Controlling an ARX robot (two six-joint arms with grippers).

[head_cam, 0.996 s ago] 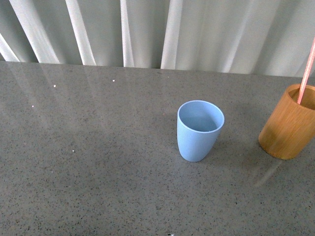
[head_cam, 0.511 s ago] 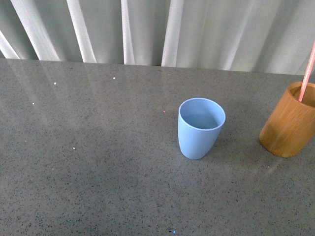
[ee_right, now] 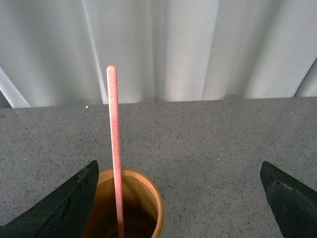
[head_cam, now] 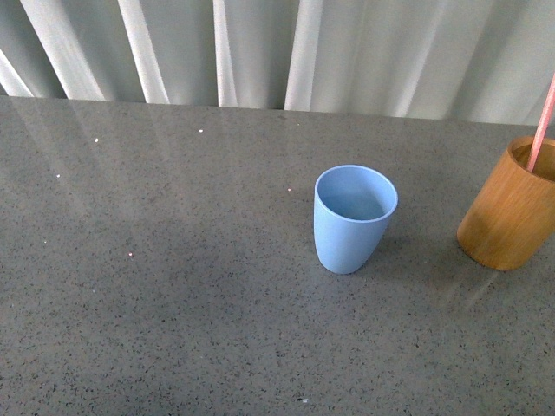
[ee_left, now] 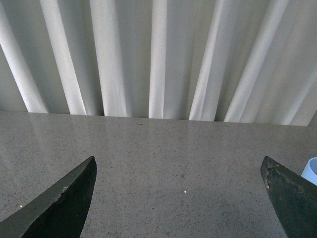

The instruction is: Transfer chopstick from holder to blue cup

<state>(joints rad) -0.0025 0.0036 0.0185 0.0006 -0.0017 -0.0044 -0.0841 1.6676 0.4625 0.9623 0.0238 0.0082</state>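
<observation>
The light blue cup (head_cam: 354,218) stands upright and empty on the grey table, right of centre in the front view. The orange-brown holder (head_cam: 510,205) stands at the right edge with one pink-red chopstick (head_cam: 542,126) leaning out of it. No arm shows in the front view. In the right wrist view my right gripper (ee_right: 178,198) is open above the holder (ee_right: 141,206); the chopstick (ee_right: 115,148) stands between its fingers, near one of them. My left gripper (ee_left: 178,196) is open over bare table; the cup's rim (ee_left: 311,171) shows at the frame edge.
The grey speckled table (head_cam: 173,286) runs back to a white pleated curtain (head_cam: 260,52) along its far edge. Nothing else stands on the table.
The front view has shifted slightly: the cup and holder sit a little higher in the frame than one second ago. The objects themselves have not moved on the table.
</observation>
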